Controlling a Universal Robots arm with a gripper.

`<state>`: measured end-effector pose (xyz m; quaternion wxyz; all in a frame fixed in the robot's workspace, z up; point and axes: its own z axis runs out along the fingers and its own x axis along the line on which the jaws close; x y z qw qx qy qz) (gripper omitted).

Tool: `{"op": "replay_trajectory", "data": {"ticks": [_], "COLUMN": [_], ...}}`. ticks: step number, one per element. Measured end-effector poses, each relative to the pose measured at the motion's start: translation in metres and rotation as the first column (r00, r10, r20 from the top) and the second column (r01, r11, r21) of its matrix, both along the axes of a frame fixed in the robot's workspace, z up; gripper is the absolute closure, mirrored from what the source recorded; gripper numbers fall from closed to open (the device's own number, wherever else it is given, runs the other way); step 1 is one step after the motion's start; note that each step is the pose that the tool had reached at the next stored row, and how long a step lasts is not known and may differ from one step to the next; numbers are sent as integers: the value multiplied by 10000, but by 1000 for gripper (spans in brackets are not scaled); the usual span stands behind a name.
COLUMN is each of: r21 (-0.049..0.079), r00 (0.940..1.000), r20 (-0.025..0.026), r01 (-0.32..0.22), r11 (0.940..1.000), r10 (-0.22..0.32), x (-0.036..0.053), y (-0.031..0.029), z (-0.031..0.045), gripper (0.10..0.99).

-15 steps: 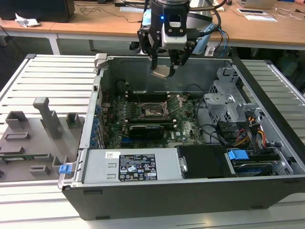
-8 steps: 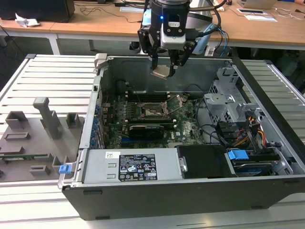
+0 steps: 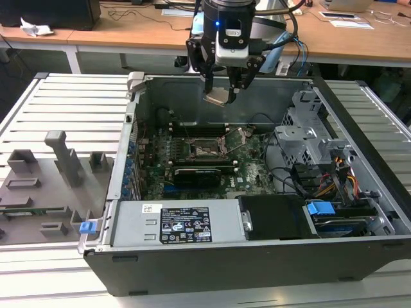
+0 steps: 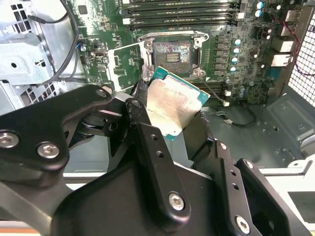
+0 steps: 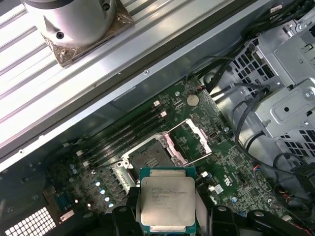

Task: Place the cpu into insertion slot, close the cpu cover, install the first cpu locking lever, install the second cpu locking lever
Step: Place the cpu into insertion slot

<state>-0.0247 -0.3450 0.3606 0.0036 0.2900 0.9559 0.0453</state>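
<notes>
My claw clamps the cpu above the empty insertion slot, cpu cover open, nothing seated or locked yet.

insertion slot: my landmark, set in the circuit board inside the case.
cpu: I saw it above the slot, apart from it, clamped in the gripper.
cpu cover: swung open, just beside the slot on the exterior view's right.
memory slots: just beyond the slot.
graphics card: just before the slot.
drive cage: well off toward the exterior view's right.
</notes>
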Motion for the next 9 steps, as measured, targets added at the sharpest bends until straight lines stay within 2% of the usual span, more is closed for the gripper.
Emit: {"op": "replay_trajectory", "data": {"ticks": [9], "r21": [0], "r00": [9995], "r20": [1], "r01": [316], "r11": [9995], "r10": [-316], "x": [0], "y": [0], "z": [0], "gripper": [553]}}
